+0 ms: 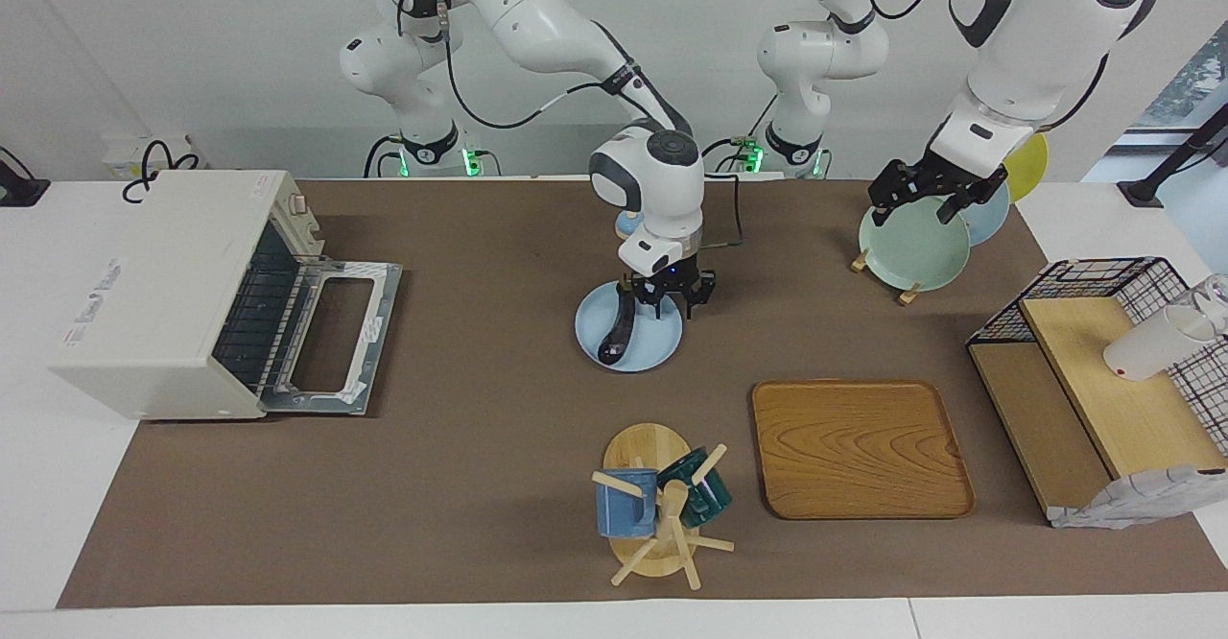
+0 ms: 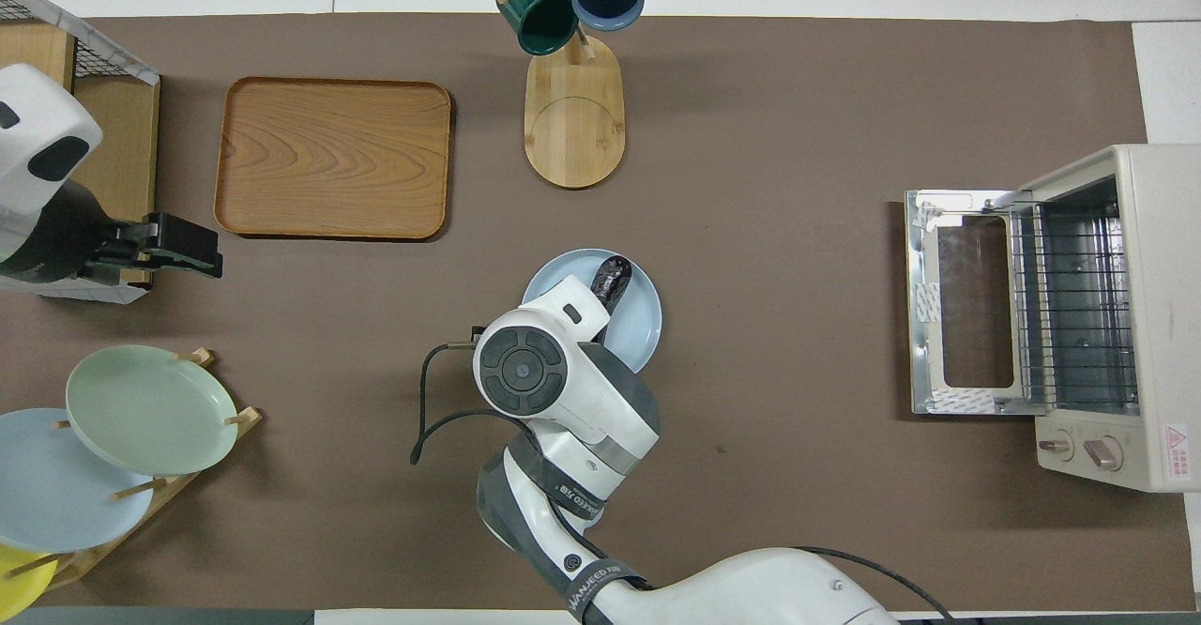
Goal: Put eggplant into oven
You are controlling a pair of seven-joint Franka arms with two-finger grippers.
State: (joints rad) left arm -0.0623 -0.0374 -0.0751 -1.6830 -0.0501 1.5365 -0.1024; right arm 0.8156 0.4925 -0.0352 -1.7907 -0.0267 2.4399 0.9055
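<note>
Overhead view gives me two white arms, one toaster oven, one eggplant, two mugs and four plates in all. That dark glossy eggplant lies on a pale blue plate near the middle of the brown mat, and the right gripper is down at the plate's rim, beside it; whether its fingers are closed on the vegetable I cannot tell from either angle. The oven sits at the right arm's end of the table, its door dropped flat open toward the plate and its wire rack showing inside. One wooden tray lies farther from the robots than the plate, beside one wooden mug tree carrying a blue mug and a dark green mug. At the left arm's end a wooden rack props three plates on edge: green, pale blue and yellow. High up beside them moves the left gripper, its fingers spread with nothing between them. A wire-and-wood shelf with a white cup on it stands at that same end. Under the mat the tabletop is white, and a plain pale wall rises past the arm bases.
</note>
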